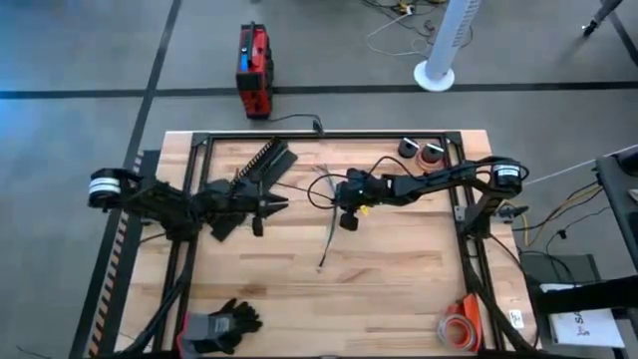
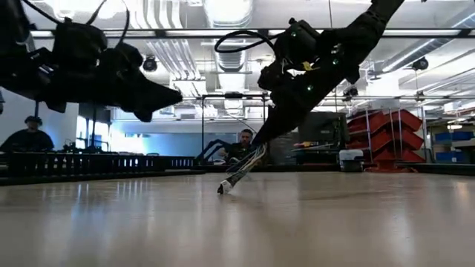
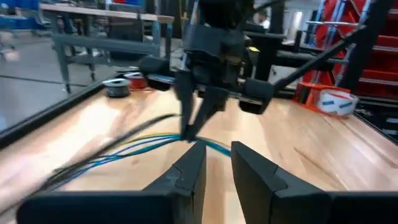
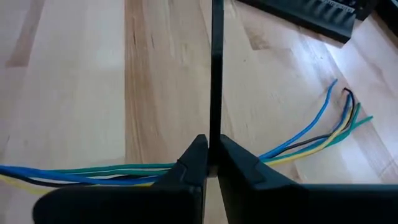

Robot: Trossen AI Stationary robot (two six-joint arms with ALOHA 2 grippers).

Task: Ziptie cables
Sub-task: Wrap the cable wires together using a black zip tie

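Note:
The cables (image 1: 326, 239), thin blue, green, yellow and black wires, lie mid-table. In the right wrist view the cables (image 4: 298, 140) fan apart at one end. In the low view they slope up from a tip resting on the table (image 2: 222, 189) to my right gripper (image 2: 260, 141). That gripper (image 4: 211, 149) is shut on a thin black zip tie (image 4: 216, 74) just above the wires. My left gripper (image 1: 282, 204) hovers open a little to the cables' left, pointing at them (image 3: 217, 158), with nothing between its fingers. My right gripper pinches the zip tie's strip (image 4: 216, 127) between its two fingertips; the strip runs straight on past them. The fingers slant down from the table's right. The cables pass right under the fingertips (image 4: 194, 155), which hide whether the tie goes round them.
A long black slotted strip (image 1: 261, 165) lies at the back left, near my left arm. Two small rolls (image 1: 420, 151) sit at the back right, an orange roll (image 1: 461, 327) at the front right, grey gloves (image 1: 221, 325) at the front left. A black frame (image 1: 329, 135) borders the table.

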